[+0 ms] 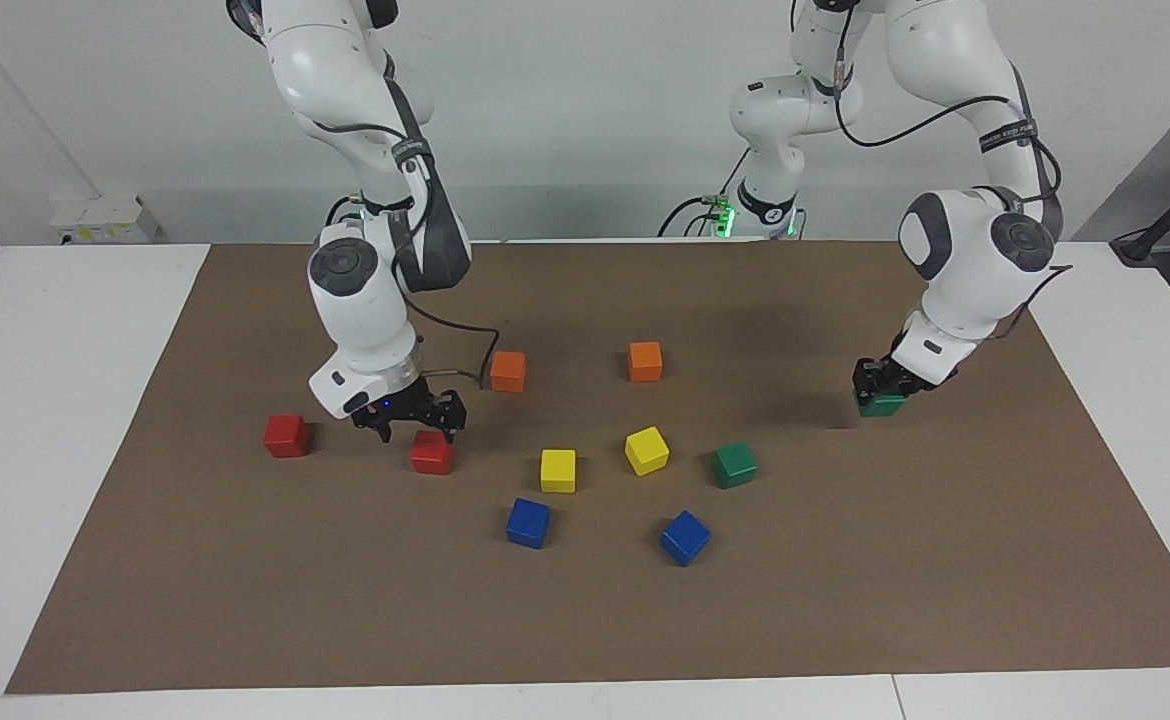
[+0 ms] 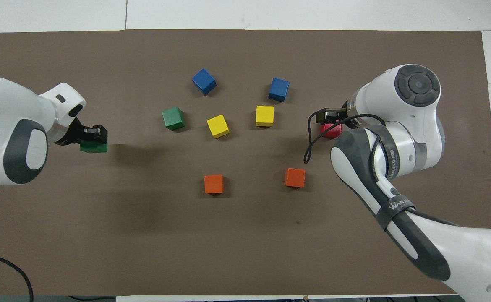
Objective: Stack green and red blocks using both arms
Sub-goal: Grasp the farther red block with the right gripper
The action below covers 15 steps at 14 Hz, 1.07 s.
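My left gripper [image 1: 880,384] is shut on a green block [image 1: 883,405], held just above the mat toward the left arm's end of the table; from overhead the gripper [image 2: 92,133] half covers this block [image 2: 94,147]. A second green block [image 1: 734,464] [image 2: 173,118] rests on the mat beside the yellow ones. My right gripper [image 1: 416,424] [image 2: 328,117] hangs open, low over a red block [image 1: 431,454] [image 2: 332,131], nothing between its fingers. Another red block [image 1: 287,435] lies toward the right arm's end; the right arm hides it from overhead.
A brown mat [image 1: 585,620] covers the table. Two orange blocks [image 1: 508,371] [image 1: 645,361] lie nearer to the robots. Two yellow blocks [image 1: 558,470] [image 1: 646,450] sit mid-mat. Two blue blocks [image 1: 528,522] [image 1: 685,537] lie farther out.
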Each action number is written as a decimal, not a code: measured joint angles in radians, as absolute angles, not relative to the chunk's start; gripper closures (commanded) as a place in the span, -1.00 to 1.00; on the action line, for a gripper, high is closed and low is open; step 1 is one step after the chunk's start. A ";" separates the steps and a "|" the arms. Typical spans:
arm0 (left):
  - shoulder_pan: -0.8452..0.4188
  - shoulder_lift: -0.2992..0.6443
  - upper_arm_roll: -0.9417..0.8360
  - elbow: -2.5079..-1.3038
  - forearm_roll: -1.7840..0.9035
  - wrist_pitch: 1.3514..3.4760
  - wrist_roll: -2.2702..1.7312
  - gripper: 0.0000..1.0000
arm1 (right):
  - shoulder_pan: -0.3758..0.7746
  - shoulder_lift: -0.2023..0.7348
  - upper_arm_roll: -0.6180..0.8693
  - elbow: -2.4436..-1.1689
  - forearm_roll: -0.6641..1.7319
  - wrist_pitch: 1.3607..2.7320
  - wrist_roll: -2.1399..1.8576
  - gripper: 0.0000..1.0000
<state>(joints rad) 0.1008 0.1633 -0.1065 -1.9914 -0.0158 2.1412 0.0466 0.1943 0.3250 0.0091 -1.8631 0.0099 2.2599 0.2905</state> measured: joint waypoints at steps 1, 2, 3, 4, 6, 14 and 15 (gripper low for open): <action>0.101 0.165 -0.107 -1.995 -0.016 2.150 0.047 1.00 | 0.189 0.332 0.008 -1.862 0.010 2.262 0.292 -1.00; 0.103 0.168 -0.107 -2.001 -0.016 2.161 0.047 1.00 | 0.185 0.335 0.007 -1.861 0.011 2.262 0.298 -1.00; 0.109 0.171 -0.108 -2.010 -0.016 2.174 0.047 1.00 | 0.184 0.337 0.007 -1.861 0.011 2.262 0.315 -1.00; 0.115 0.175 -0.108 -2.019 -0.016 2.184 0.047 1.00 | 0.186 0.337 0.008 -1.861 0.011 2.262 0.342 -1.00; 0.125 0.181 -0.108 -2.034 -0.016 2.195 0.047 1.00 | 0.193 0.337 0.012 -1.860 0.011 2.262 0.405 -1.00; 0.126 0.194 -0.109 -2.078 -0.016 2.246 0.047 1.00 | 0.195 0.385 0.016 -1.860 0.011 2.316 0.456 -1.00; 0.126 0.199 -0.110 -2.079 -0.016 2.253 0.047 1.00 | 0.197 0.394 0.017 -1.860 0.011 2.324 0.456 -1.00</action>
<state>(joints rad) 0.1263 0.1991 -0.1097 -2.0788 -0.0158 2.2527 0.0471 0.1970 0.3941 0.0168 -1.8602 0.0107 2.3240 0.4560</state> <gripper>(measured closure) 0.449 0.000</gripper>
